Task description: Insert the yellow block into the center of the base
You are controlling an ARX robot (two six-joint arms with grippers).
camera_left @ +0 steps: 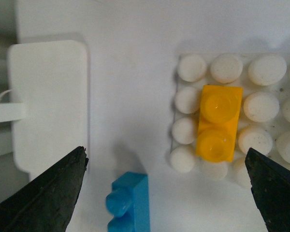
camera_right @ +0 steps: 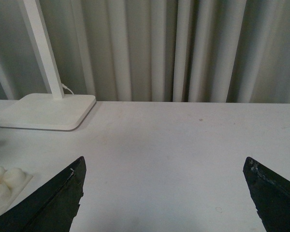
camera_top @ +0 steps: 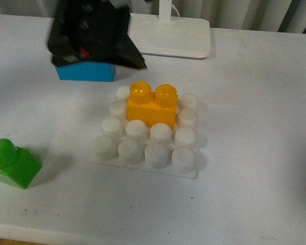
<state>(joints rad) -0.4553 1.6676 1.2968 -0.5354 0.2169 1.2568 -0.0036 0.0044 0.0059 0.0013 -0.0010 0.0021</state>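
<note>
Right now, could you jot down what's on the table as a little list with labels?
yellow block: sitting on the base among its studs, nothing holding it
blue brick: behind the base, partly hidden by the left hand
green brick: near the table's left edge
lamp stand: at the back
left hand: open, empty
right hand: open, empty

one yellow block (camera_top: 152, 108), one blue brick (camera_top: 85, 72), one green brick (camera_top: 13, 164), so three bricks total, one white studded base (camera_top: 145, 164), one lamp stand (camera_top: 173, 35), two end effectors, left (camera_left: 166, 193) and right (camera_right: 164, 193)
</note>
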